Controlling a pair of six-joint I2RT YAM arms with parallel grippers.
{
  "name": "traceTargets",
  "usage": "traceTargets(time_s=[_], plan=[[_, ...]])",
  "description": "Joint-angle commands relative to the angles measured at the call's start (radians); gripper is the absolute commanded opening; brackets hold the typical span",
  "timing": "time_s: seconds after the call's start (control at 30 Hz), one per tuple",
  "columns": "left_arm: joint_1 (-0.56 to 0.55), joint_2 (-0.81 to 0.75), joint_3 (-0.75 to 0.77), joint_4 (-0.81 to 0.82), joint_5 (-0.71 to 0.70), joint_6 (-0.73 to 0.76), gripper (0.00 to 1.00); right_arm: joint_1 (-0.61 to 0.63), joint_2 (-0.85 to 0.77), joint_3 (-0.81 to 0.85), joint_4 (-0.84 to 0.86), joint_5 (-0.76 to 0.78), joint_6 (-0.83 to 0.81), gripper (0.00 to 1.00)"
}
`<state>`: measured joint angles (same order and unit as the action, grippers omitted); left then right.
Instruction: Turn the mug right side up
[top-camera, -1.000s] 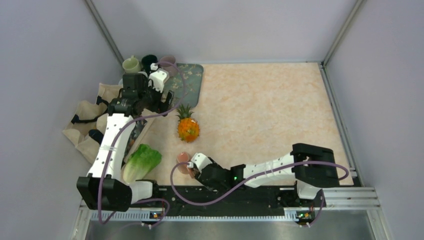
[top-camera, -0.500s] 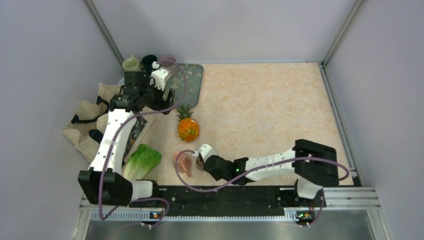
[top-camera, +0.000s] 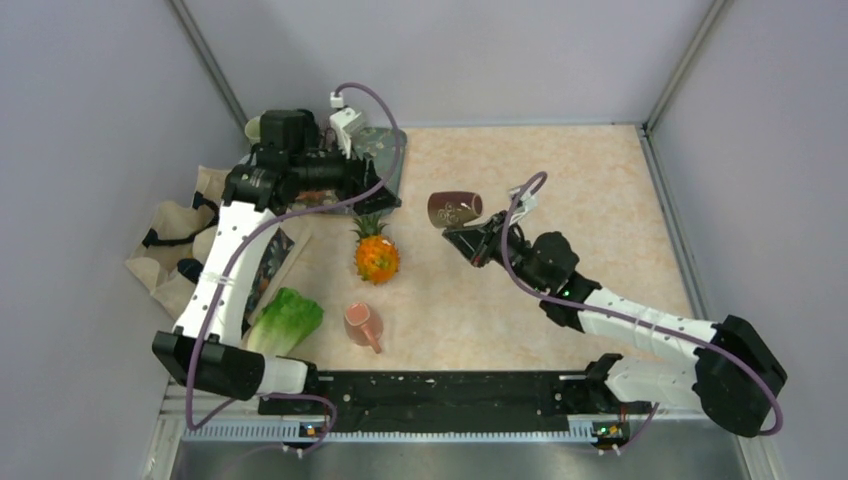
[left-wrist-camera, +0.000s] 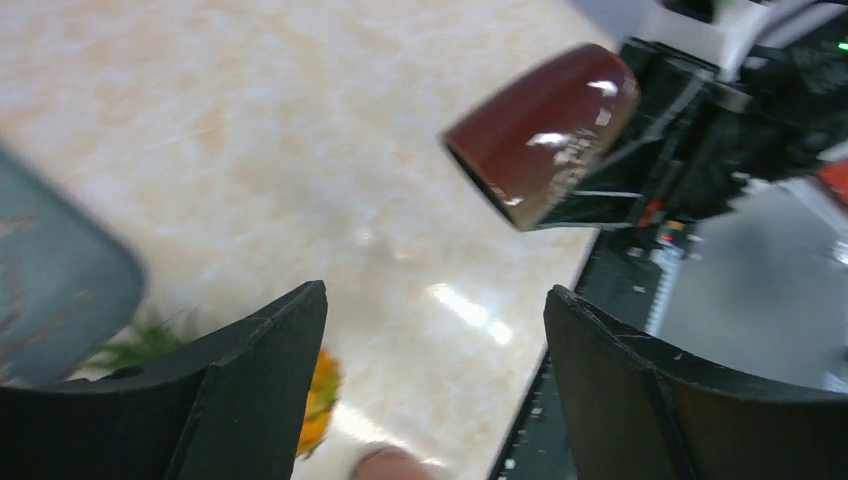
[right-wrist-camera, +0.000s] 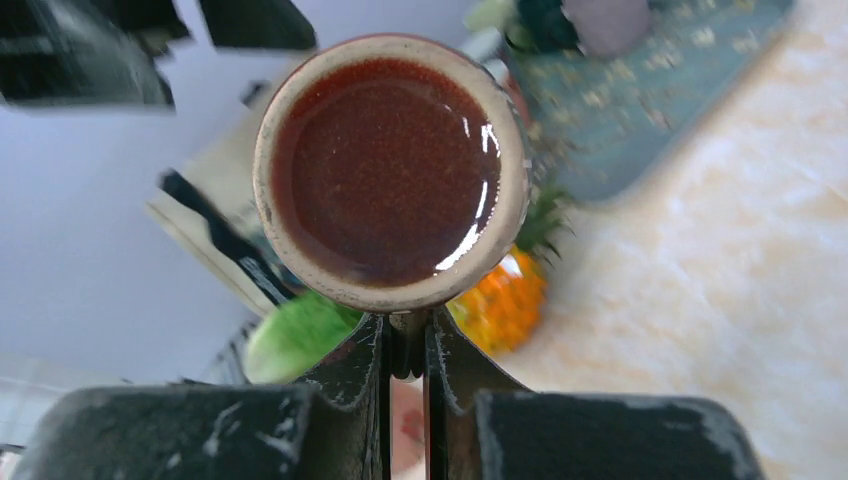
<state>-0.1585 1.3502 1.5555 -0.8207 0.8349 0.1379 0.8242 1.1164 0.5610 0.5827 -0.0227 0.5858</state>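
The counter has a broad bare stretch in its middle. I judge that to be where the mug should end up standing.

My right arm reaches out over that stretch from the near edge. My left arm stretches across from the near left corner. The left tool is spread wide with nothing between its fingers and points at the mug from well apart. I take it as standing by for a second grip if the turn needs one.

The pineapple and the pink cup sit to the left, on my side of that stretch, out of the way of a set-down.

The right tool is pinched narrow on a small part at the mug's lower edge. I cannot tell whether that part is the handle or the wall. Gripped there, the body stays free to swing round.

The mug hangs off the counter above the middle, lying on its side with its axis about level, so I judge the turn only partly made.

It is glazed a glossy dark red-brown, with a pale speckled patch on its flank. The round face toward my right wrist camera is shiny and speckled inside a pale tan ring. I cannot say for certain whether that face is the mouth or the foot.
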Motion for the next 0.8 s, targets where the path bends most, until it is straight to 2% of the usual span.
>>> traceTargets(time_s=[0.0, 0.17, 0.27, 0.43, 0.6, 0.77], plan=[[-0.116, 0.036, 0.046, 0.083, 0.206, -0.179, 0.85, -0.046, 0.034, 0.083, 0.343, -0.13, 0.133, 0.0], [-0.167, 0.073, 0.056, 0.142, 0.239, -0.259, 0.84, -0.049, 0.095, 0.136, 0.432, -0.167, 0.176, 0.0], [-0.179, 0.09, 0.055, 0.187, 0.256, -0.307, 0.79, -0.049, 0.125, 0.152, 0.455, -0.185, 0.197, 0.0], [-0.193, 0.109, 0.063, 0.297, 0.312, -0.404, 0.67, -0.05, 0.172, 0.157, 0.486, -0.203, 0.239, 0.0], [-0.194, 0.105, 0.098, 0.246, 0.274, -0.35, 0.59, -0.058, 0.17, 0.153, 0.458, -0.179, 0.229, 0.0], [-0.214, 0.11, 0.076, 0.28, 0.296, -0.403, 0.44, -0.063, 0.207, 0.172, 0.489, -0.208, 0.247, 0.0]])
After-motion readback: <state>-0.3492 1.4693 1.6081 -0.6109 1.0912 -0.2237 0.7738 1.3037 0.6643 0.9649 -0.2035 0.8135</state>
